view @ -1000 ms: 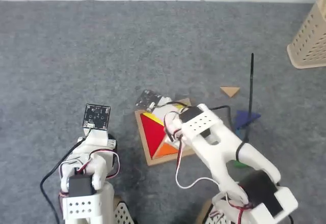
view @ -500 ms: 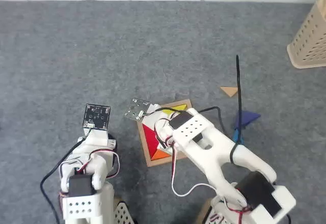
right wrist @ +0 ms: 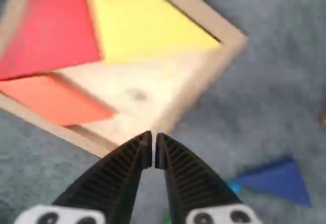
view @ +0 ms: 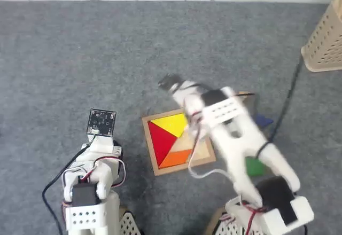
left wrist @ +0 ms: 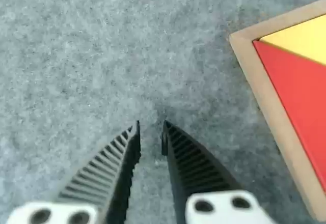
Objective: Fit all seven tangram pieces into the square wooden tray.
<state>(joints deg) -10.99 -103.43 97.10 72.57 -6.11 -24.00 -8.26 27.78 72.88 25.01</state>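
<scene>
- Tangram tray: square wooden tray [view: 149, 145] lies flat on the grey carpeted desk [view: 75, 48], between the two arm bases and turned slightly askew.
- Inside it: yellow triangle [view: 171, 124] at the far side, red triangle [view: 158, 139] along the left rim, and an orange piece [view: 177, 159] at the near edge. All three lie flat and meet edge to edge.
- The rest of the tray floor [right wrist: 137, 94] is bare pale wood.
- Outside the tray: blue triangle [view: 263, 121] on the carpet to the right, partly behind the right arm [view: 230, 123]. A green piece [view: 255, 166] lies nearer that arm's base.
- Right hand [right wrist: 152, 136]: fingers clenched tip to tip, grasping nothing. In the wrist view it sits above the tray's rim, with the blue triangle off to one side.
- Left hand [left wrist: 151, 130]: fingers slightly apart, carpet visible through the slit, empty. It is over bare carpet beside the tray's corner.
- Perforated beige basket [view: 323, 37] stands at the far right edge.
</scene>
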